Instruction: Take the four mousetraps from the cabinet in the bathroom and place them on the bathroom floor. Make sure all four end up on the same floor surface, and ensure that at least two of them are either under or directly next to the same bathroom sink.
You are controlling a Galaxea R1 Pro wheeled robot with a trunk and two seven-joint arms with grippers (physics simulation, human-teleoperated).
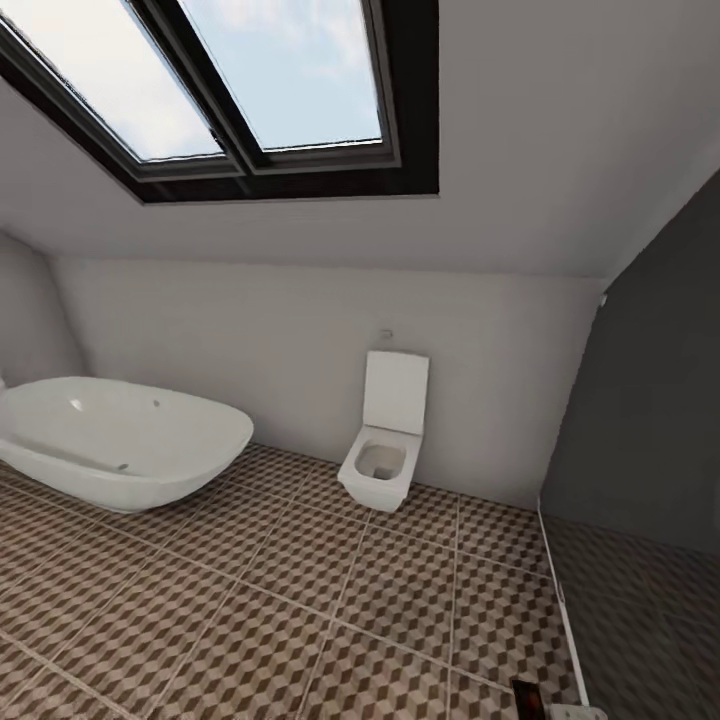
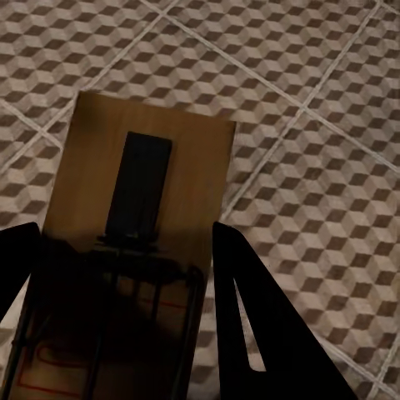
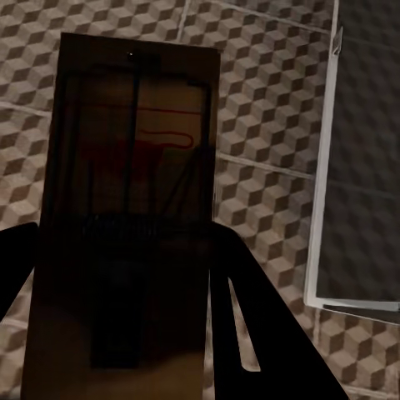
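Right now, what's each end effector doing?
Left end effector: closed on a mousetrap.
Right end effector: closed on another mousetrap.

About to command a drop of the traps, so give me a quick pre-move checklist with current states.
1. Left gripper holds a mousetrap: ok, the board sits between the dark fingers.
2. Right gripper holds a mousetrap: ok, same there.
3. Tiled floor below both traps: ok, cube-pattern tiles show beneath each in the wrist views.
4. Sink in sight for placing beside it: not ok; the head view shows the bathtub and toilet instead.
5. Height of the traps above the floor: cannot tell.
6. Glass panel near the right trap: cannot tell whether it would obstruct a drop.
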